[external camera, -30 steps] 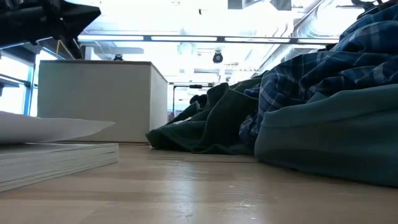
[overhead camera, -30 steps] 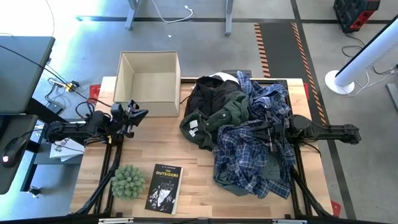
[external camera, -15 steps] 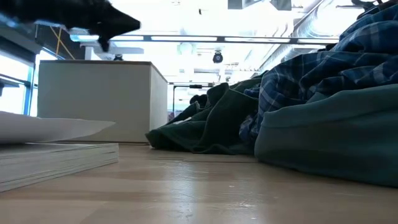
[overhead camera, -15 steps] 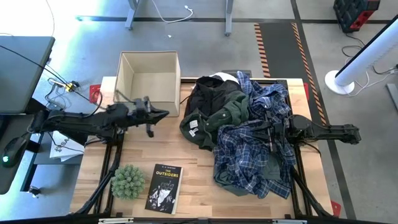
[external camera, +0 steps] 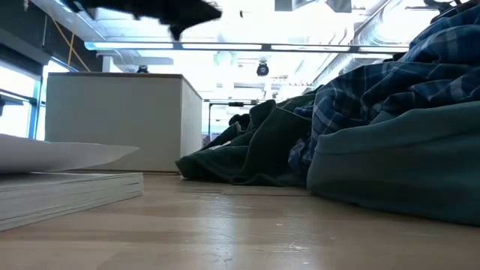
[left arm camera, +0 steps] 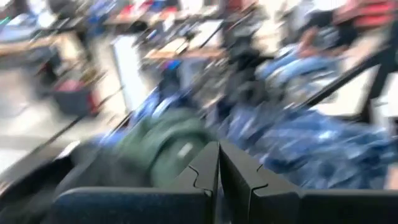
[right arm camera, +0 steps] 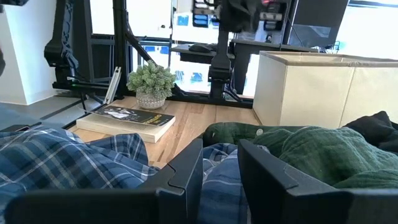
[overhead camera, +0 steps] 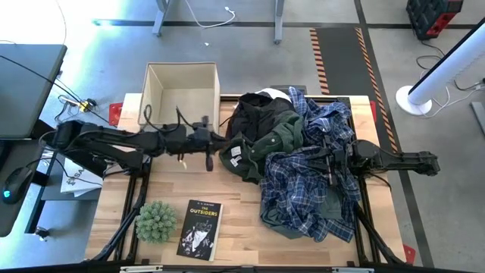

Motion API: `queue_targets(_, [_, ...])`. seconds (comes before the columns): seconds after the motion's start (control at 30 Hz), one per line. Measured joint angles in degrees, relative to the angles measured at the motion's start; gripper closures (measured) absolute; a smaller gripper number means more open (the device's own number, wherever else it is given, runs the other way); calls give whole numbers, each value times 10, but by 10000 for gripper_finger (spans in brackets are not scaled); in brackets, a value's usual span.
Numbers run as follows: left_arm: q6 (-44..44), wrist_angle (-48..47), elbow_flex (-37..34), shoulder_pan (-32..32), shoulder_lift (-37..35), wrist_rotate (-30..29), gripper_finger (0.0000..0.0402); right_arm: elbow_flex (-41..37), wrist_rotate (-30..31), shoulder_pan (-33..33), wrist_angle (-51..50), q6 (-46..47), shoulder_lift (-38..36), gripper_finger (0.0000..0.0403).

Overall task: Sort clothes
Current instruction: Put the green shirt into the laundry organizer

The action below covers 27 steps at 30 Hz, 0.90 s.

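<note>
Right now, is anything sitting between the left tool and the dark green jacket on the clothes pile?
Nothing visible. The left tool, fingers shut, reaches across bare wooden table toward the dark green jacket. The tan cardboard box stands behind that path, and the book lies nearer the front edge.

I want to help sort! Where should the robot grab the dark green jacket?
Probably the bunched fold on the dark green jacket beside its white label, nearest the left gripper, coming down from above. That edge lies bare on the wooden table, while the blue-and-white plaid shirt covers its other side.
</note>
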Motion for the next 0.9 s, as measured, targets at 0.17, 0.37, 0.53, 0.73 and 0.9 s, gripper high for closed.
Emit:
queue_targets(0.17, [49,-28,80,3,105,14,377,0,0,0,0,0,0,304])
queue_targets(0.37, [100,-96,191,22,240,10,312,0,0,0,0,0,0,304])
queue_targets(0.53, [95,-145,283,49,337,10,232,0,0,0,0,0,0,304])
queue_targets(0.73, [65,-185,357,73,428,10,181,0,0,0,0,0,0,304])
queue_targets(0.9, [70,-221,376,82,479,9,197,0,0,0,0,0,0,304])
